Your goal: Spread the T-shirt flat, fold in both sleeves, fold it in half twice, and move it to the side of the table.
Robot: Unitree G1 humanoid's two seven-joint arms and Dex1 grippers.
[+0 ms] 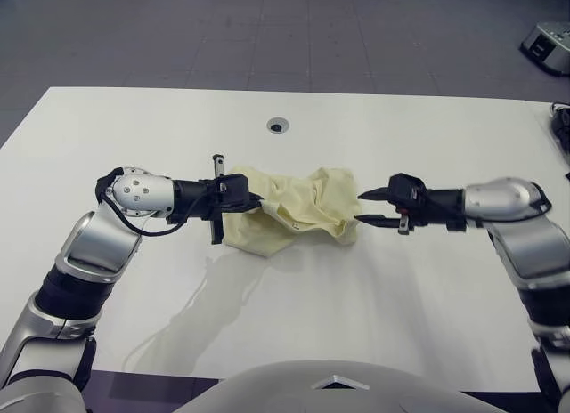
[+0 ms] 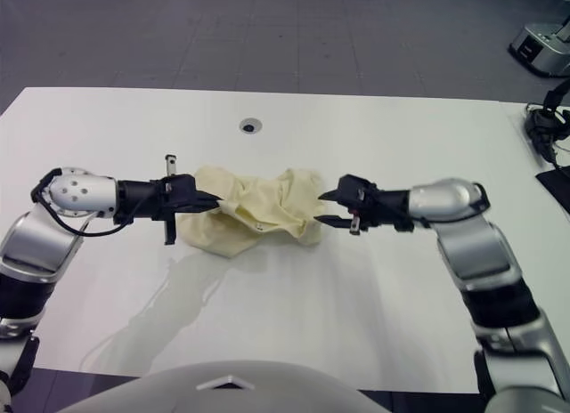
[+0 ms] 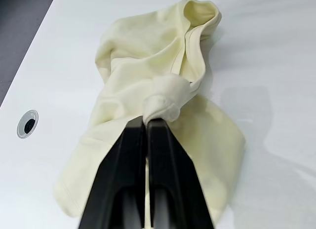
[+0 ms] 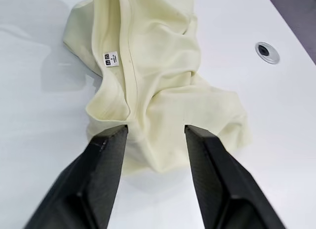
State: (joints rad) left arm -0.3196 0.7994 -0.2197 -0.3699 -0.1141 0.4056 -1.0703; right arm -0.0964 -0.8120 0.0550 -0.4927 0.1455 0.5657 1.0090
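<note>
A pale yellow T-shirt [image 1: 294, 210] lies crumpled in a heap at the middle of the white table [image 1: 285, 315]. My left gripper [image 1: 258, 201] sits at the shirt's left side, shut on a bunched fold of the T-shirt [image 3: 165, 98]. My right gripper [image 1: 363, 208] stands open at the shirt's right edge, with nothing between its fingers [image 4: 106, 162]. The shirt's neck label [image 4: 110, 58] faces up in the right wrist view.
A round cable hole [image 1: 279, 125] is set in the table behind the shirt. Dark equipment [image 2: 543, 119] rests at the table's far right edge. Grey floor lies beyond the table's far edge.
</note>
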